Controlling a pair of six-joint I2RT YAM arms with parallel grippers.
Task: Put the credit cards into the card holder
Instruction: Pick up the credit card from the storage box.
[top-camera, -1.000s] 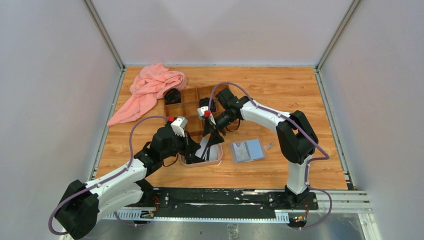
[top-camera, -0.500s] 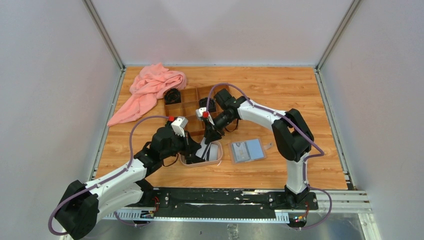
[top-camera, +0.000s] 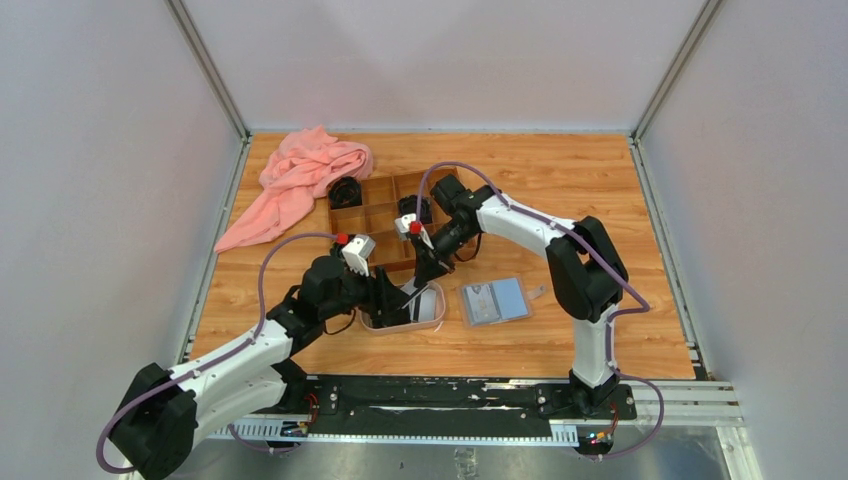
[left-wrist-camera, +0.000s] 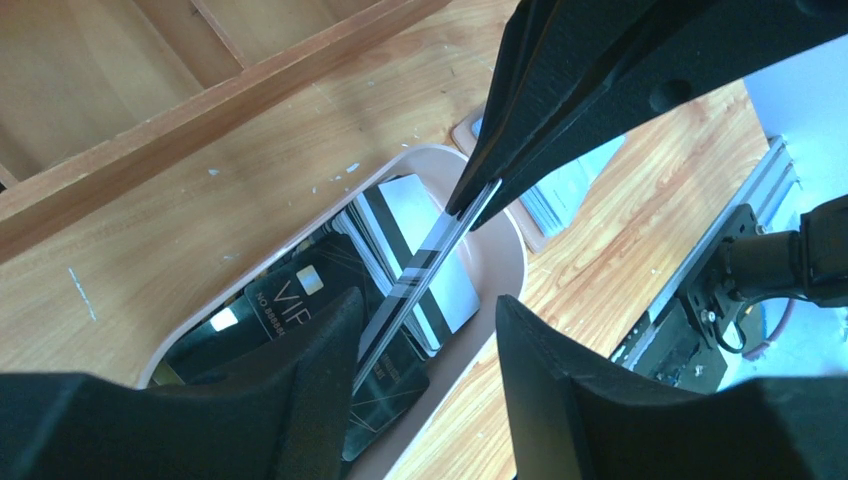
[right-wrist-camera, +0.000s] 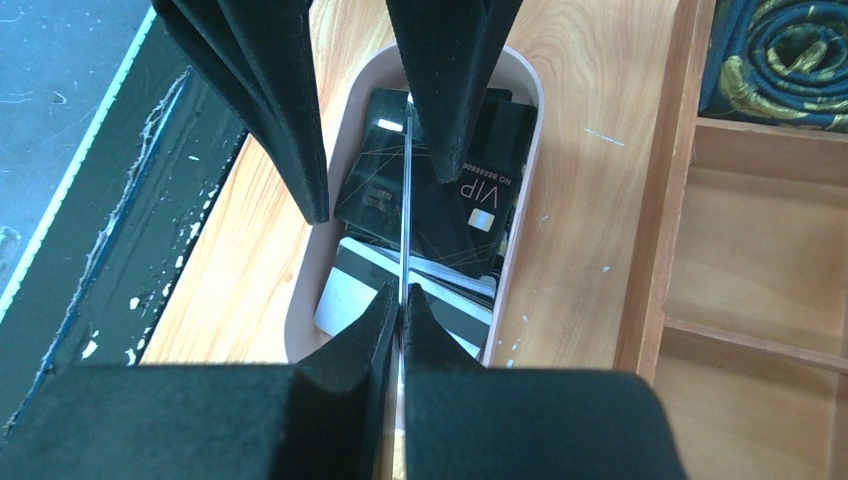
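With the right gripper clamped on the edge-on card above the oval tray and the left gripper spread open either side of it, lift straight clear, carry right to the open card holder just beside the tray, level before sliding in.

held credit card: above tray, top end hidden in right gripper
other credit cards: in tray, lower ones covered
card holder: beside tray, clear of both grippers
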